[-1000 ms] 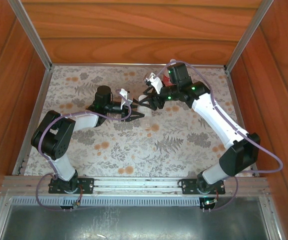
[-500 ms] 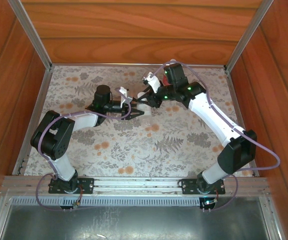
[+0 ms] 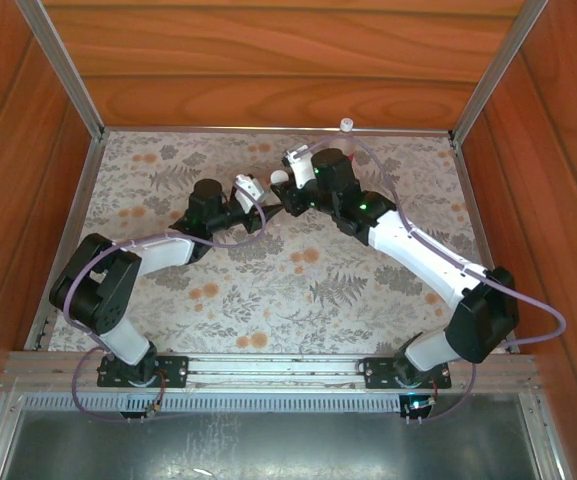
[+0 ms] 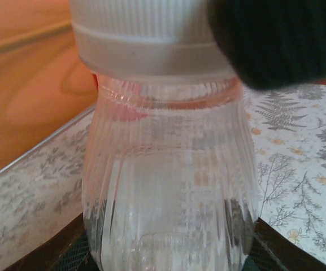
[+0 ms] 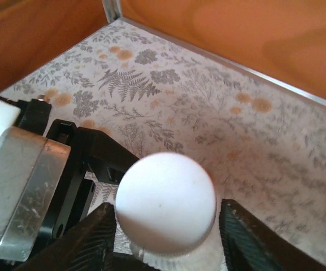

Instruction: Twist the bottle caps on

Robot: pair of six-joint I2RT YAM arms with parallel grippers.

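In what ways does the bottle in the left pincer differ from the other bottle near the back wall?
The held bottle is clamped in the left pincer, out on the cloth; the far bottle stands free at its back edge. The right pincer flanks the held bottle's cap; the far bottle is untended. Both show a white top.

Reddish wooden panels (image 3: 268, 70) close in the space on three sides, with aluminium posts (image 3: 63, 70) at the far corners. A pale cloth (image 3: 268, 300) printed with grey ferns and orange flowers covers the table. A metal rail (image 3: 268, 368) edges the near side, with dull grey sheet metal (image 3: 268, 440) below it. The light is soft and even.
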